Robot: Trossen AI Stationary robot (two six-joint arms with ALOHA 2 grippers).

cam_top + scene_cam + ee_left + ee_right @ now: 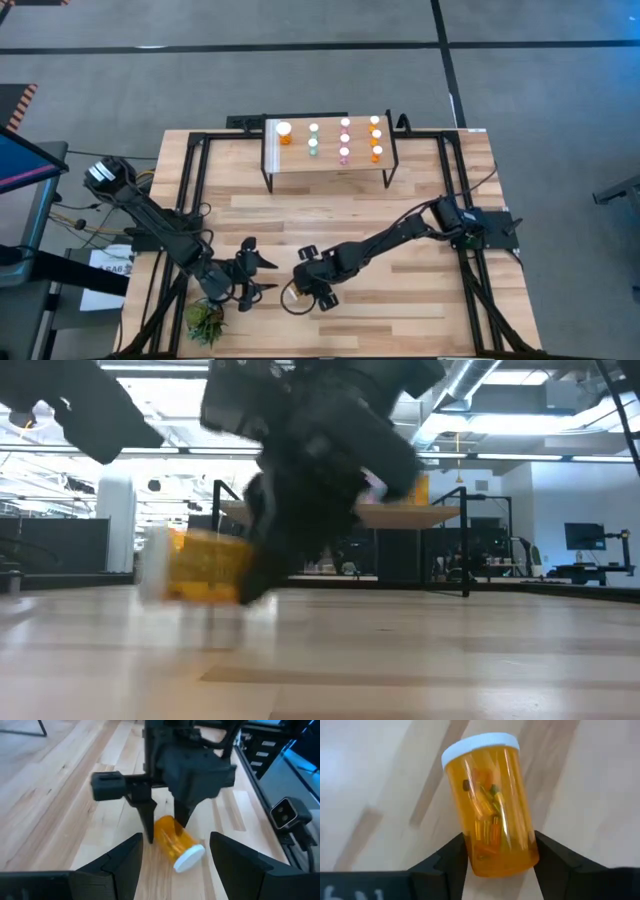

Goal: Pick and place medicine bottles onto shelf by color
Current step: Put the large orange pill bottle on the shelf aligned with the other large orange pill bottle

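An orange bottle (492,805) with a white cap is seen held tilted just above the wooden table (430,300), near the front edge. Small pills can be seen inside it. The right gripper (162,827) is placed over the bottle, with 1 dark finger on each side of its lower end. The fingers hold the bottle between them. The bottle is lifted a little off the table.

The left gripper (262,277) is held just beside the bottle, pointing at it. Its 2 fingers are spread apart and nothing is held between them.

The shelf (300,165) is found at the back of the table, well apart from the grippers. Small bottles with white caps are stood on it in rows. A small green plant (204,322) is seen at the front left corner.
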